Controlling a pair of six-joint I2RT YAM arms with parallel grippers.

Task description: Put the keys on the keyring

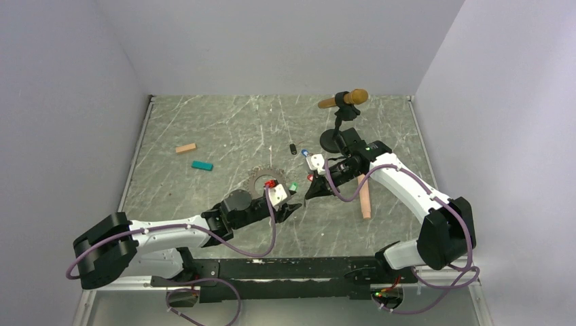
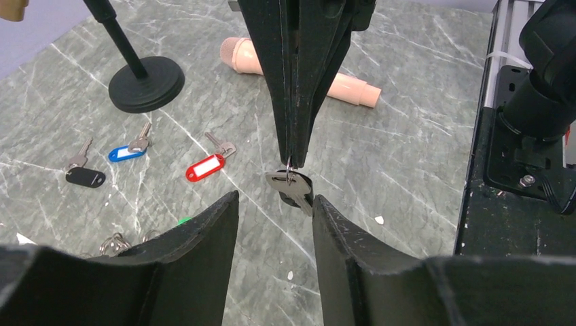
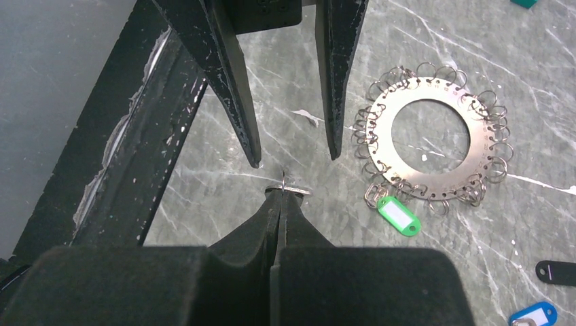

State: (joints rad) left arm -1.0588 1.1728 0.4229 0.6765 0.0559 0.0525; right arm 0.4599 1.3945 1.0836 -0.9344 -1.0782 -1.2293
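Overhead, the keyring [image 1: 261,182] lies mid-frame, with the left gripper [image 1: 293,208] and right gripper [image 1: 311,193] meeting at its lower right, clear of the microphone stand [image 1: 331,141] and pink microphone [image 1: 365,197]. From the left wrist, the left gripper is spread open and the right one is clenched on the held key [image 2: 291,188] at centre, with the red key [image 2: 205,167], blue key [image 2: 127,153] and black key [image 2: 85,177] loose at left. From the right wrist, only the green key [image 3: 399,215] touches the keyring's lower rim, seemingly hooked on, so most of the task remains.
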